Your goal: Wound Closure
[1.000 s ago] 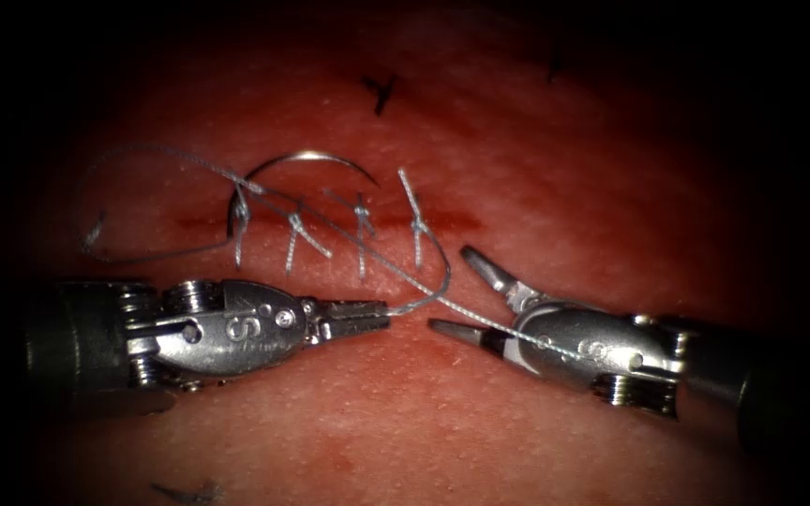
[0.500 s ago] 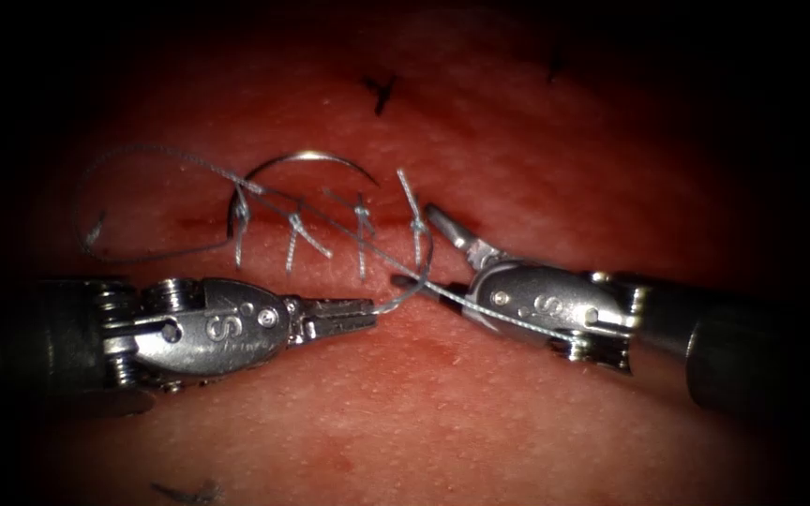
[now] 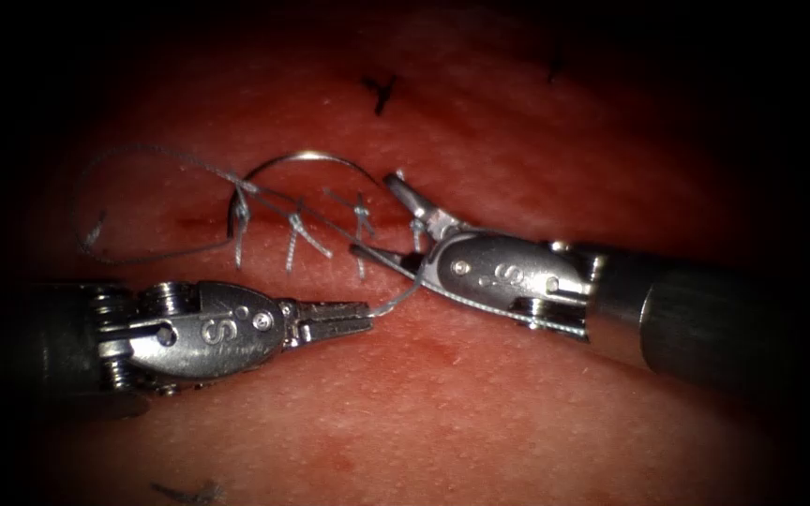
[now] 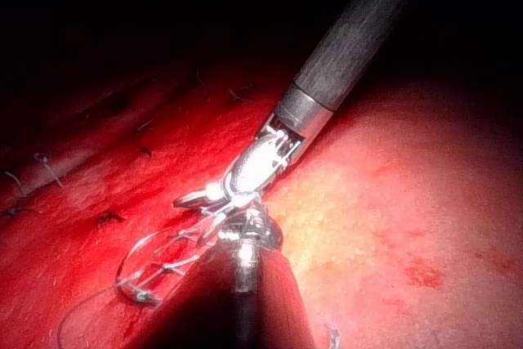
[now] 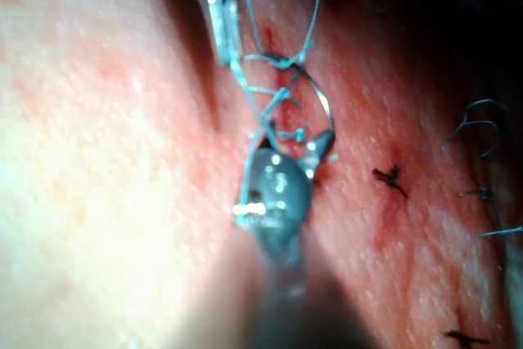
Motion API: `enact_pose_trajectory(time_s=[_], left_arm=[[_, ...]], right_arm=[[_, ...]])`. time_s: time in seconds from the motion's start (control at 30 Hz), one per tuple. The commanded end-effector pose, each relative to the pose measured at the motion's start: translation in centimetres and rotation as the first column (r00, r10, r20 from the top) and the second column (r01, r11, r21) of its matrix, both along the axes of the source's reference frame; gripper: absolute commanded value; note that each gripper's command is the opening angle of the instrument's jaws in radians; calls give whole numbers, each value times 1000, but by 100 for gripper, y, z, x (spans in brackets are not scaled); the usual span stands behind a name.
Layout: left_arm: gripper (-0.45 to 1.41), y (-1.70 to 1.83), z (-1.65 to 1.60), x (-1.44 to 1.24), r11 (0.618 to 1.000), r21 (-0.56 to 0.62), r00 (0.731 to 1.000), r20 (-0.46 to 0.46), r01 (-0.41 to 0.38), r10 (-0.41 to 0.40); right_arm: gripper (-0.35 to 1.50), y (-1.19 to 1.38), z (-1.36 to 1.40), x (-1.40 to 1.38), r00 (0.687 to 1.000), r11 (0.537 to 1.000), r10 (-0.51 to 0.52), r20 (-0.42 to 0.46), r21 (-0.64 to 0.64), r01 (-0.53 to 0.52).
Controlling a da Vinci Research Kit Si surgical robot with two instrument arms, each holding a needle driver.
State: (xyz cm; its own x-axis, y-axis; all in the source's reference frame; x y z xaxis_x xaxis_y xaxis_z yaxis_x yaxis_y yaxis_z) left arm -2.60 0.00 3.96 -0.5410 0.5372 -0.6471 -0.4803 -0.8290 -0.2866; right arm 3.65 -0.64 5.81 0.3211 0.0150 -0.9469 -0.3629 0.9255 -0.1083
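Left tool (image 3: 356,317) grips thread (image 3: 396,298); needle (image 3: 307,164) partly hidden

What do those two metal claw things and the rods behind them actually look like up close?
Each arm is a dark, matte, round shaft tipped with a shiny silver metal wrist. The left gripper has short, ridged jaws; its rounded housing is stamped with an "S", has small round pins and grooved pulley wheels behind. The right gripper looks the same, with slim tapered jaws.

Support: tissue (image 3: 480,412), cut across it.
On it: needle (image 3: 307,159), thread (image 3: 133,253), stitches (image 3: 294,239).
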Motion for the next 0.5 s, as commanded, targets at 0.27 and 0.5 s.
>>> enact_pose_trajectory(time_s=[0.27,0.5], left_arm=[[-45,4,4,-7,1000,-3,1000,2,0,0],[-45,3,4,-3,1000,-3,1000,4,-3,3]], right_arm=[[118,8,-3,11,1000,1000,9,-15,-6,-9],[116,0,-13,17,1000,1000,-2,-31,-5,2]])
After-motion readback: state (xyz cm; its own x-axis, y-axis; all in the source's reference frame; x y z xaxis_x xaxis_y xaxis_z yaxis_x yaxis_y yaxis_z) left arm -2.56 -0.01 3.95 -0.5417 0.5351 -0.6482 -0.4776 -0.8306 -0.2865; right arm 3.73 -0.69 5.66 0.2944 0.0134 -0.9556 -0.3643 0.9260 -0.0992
